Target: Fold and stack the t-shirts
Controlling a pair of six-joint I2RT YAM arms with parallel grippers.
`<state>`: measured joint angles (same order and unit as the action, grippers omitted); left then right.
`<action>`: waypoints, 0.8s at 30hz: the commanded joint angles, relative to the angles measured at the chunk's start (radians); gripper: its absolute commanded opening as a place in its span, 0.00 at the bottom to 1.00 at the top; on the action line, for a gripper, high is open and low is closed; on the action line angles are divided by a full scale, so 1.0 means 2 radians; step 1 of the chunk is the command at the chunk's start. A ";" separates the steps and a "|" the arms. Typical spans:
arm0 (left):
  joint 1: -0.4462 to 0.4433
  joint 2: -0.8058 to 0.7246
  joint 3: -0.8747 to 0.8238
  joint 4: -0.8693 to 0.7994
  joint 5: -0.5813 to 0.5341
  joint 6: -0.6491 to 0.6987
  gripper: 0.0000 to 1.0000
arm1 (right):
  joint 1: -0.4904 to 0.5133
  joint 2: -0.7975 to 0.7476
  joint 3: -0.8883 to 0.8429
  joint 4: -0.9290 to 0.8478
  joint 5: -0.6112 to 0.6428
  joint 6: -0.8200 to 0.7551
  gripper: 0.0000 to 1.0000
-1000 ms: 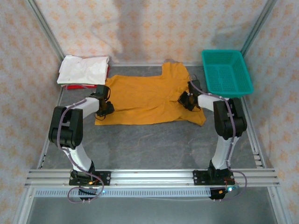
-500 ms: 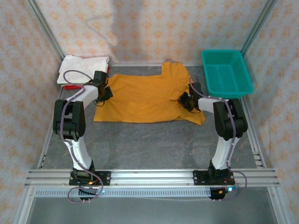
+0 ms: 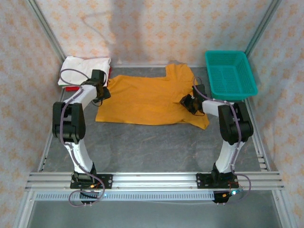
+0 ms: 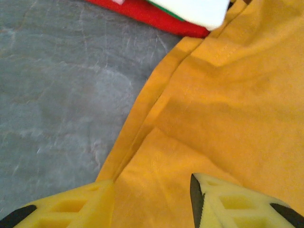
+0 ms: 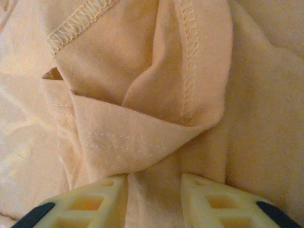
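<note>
The mustard-orange t-shirt (image 3: 147, 99) lies spread on the grey table, its right side bunched in folds. A folded white t-shirt (image 3: 84, 70) rests on a red one (image 3: 72, 88) at the back left. My left gripper (image 3: 101, 90) hovers over the orange shirt's left edge (image 4: 156, 123), near the stack. Its jaws (image 4: 151, 183) are open, with flat cloth beneath them; the red t-shirt (image 4: 156, 19) and the white one (image 4: 194, 9) lie just beyond. My right gripper (image 3: 188, 102) sits on the shirt's right side, its jaws (image 5: 154, 178) apart over a hemmed fold (image 5: 137, 137).
A teal mesh basket (image 3: 231, 73) stands at the back right, just beyond the right arm. Bare grey table (image 3: 152, 147) stretches between the shirt and the arm bases. Patterned walls and metal frame posts close in the sides.
My left gripper moved away from me along the shirt's left edge toward the white stack and opened further. The right gripper stayed in place and its jaws opened.
</note>
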<state>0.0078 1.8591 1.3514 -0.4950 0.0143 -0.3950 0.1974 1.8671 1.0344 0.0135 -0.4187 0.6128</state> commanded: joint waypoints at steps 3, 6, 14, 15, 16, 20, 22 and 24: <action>-0.015 -0.047 -0.059 0.015 0.015 -0.019 0.46 | -0.001 -0.059 -0.022 -0.038 0.016 -0.030 0.39; -0.016 -0.034 -0.078 0.031 0.047 -0.027 0.47 | 0.002 -0.074 -0.023 -0.062 0.033 -0.039 0.41; -0.014 -0.013 -0.132 0.063 0.096 -0.056 0.46 | 0.004 -0.067 -0.034 -0.093 0.052 -0.036 0.43; -0.012 -0.016 -0.145 0.069 0.106 -0.064 0.46 | 0.004 -0.069 -0.038 -0.097 0.056 -0.036 0.43; -0.010 -0.021 -0.160 0.075 0.115 -0.067 0.46 | 0.004 -0.073 -0.045 -0.100 0.060 -0.036 0.44; -0.004 -0.056 -0.222 0.092 0.125 -0.095 0.46 | 0.002 -0.100 -0.091 -0.107 0.073 -0.028 0.45; -0.004 -0.087 -0.257 0.093 0.118 -0.105 0.46 | 0.001 -0.118 -0.117 -0.118 0.074 -0.024 0.46; -0.004 -0.115 -0.291 0.093 0.114 -0.112 0.46 | 0.001 -0.139 -0.142 -0.126 0.074 -0.020 0.46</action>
<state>-0.0040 1.6577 0.8604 -0.2413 0.2340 -0.5648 0.2005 1.6318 0.8173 -0.1429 -0.3111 0.5568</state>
